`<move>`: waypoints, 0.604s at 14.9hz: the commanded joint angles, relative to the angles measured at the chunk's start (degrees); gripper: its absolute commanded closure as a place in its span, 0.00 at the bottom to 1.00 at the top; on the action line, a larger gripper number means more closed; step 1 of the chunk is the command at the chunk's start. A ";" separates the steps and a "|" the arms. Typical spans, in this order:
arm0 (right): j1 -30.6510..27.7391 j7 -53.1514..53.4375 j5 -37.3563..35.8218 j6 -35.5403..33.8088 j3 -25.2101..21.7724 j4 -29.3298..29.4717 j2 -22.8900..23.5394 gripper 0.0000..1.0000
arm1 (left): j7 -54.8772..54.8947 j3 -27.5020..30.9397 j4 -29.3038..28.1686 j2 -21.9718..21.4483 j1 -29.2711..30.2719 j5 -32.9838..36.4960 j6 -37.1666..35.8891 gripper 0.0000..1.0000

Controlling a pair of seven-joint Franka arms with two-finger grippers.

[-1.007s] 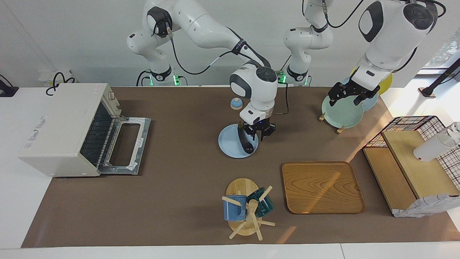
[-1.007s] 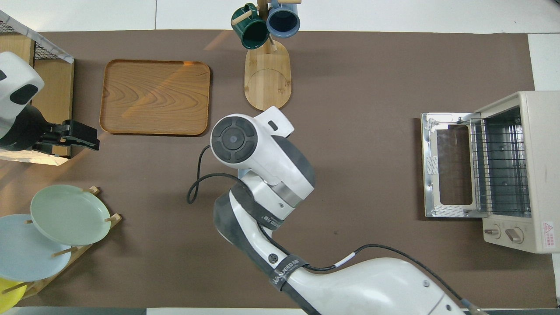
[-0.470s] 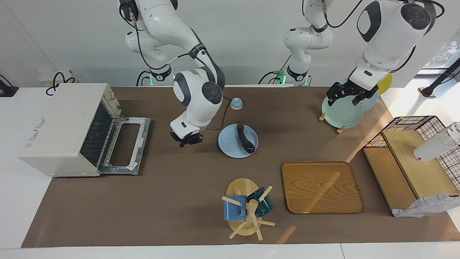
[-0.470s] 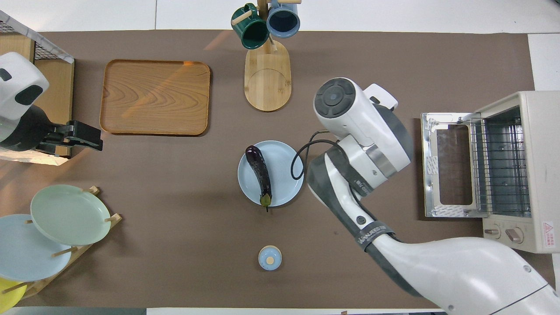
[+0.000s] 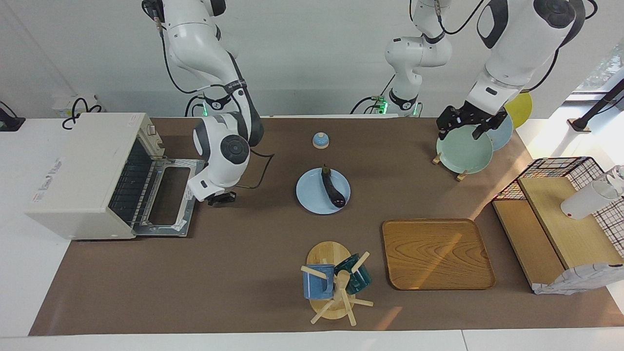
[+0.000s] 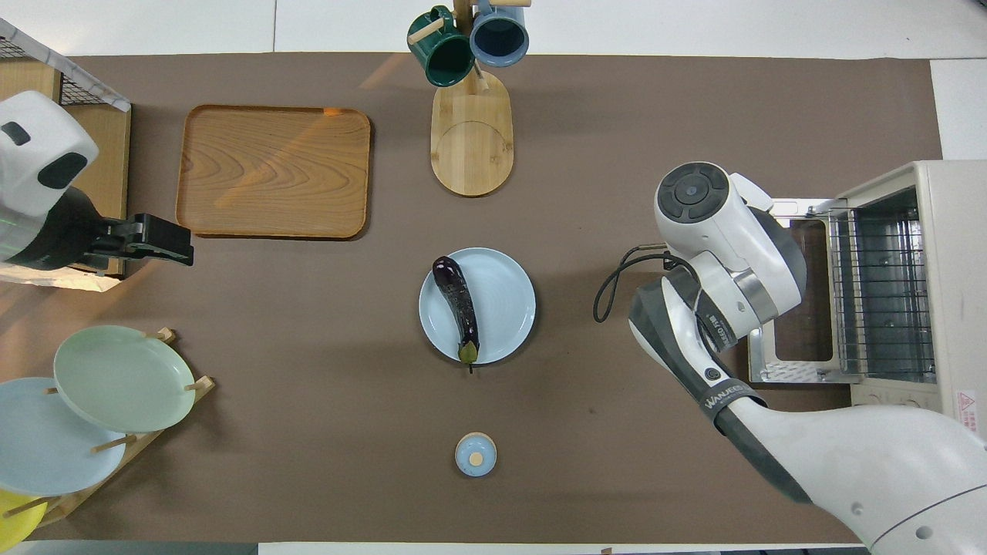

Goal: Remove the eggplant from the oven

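Note:
The eggplant (image 5: 333, 188) lies dark and glossy on a light blue plate (image 5: 309, 195) mid-table, outside the oven; it also shows in the overhead view (image 6: 456, 307). The cream oven (image 5: 83, 175) stands at the right arm's end of the table with its door (image 5: 168, 197) folded down flat and its wire shelf bare. My right gripper (image 5: 217, 197) hangs low beside the open door's edge, between the oven and the plate; the overhead view hides it under its wrist (image 6: 721, 239). My left gripper (image 5: 460, 131) waits open and empty between the plate rack and the wire-mesh rack.
A small blue bell (image 5: 320, 140) sits nearer to the robots than the plate. A mug tree (image 5: 336, 285) and a wooden tray (image 5: 436, 253) lie farther out. A plate rack (image 5: 465, 153) and a wire-mesh rack with wooden shelves (image 5: 560, 219) stand at the left arm's end.
My right gripper left the eggplant on the blue plate and swung away toward the oven's open door. The left gripper rose slightly between the plate rack and the wire-mesh rack.

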 commanded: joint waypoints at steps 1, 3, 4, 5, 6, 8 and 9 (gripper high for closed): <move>-2.13 -0.79 -1.06 4.00 0.96 -5.68 -2.91 1.00 | -9.10 0.27 -3.48 -0.26 -6.53 -0.74 6.26 0.00; -3.37 -0.96 -1.14 4.90 0.87 -6.75 -3.09 1.00 | -10.54 0.27 -5.94 0.79 -9.43 -3.36 10.92 0.00; -3.20 -0.96 -1.23 4.54 0.87 -6.75 -3.18 1.00 | -11.67 0.27 -5.95 2.45 -10.84 -3.90 12.42 0.00; -3.19 -0.96 -1.41 4.54 0.87 -6.84 -3.35 1.00 | -13.86 0.27 -5.95 4.55 -12.76 -3.99 14.70 0.00; -3.19 -0.96 -1.49 4.37 0.87 -6.92 -3.35 1.00 | -15.97 0.27 -6.04 7.01 -14.78 -3.99 18.11 0.00; -3.54 -1.05 -2.55 4.10 0.87 -6.92 -3.35 1.00 | -18.27 0.36 -6.56 11.15 -17.78 -3.90 23.84 0.00; -3.72 -1.23 -2.64 4.01 0.87 -6.92 -3.35 1.00 | -19.93 0.36 -7.61 12.30 -19.10 -3.90 27.34 0.00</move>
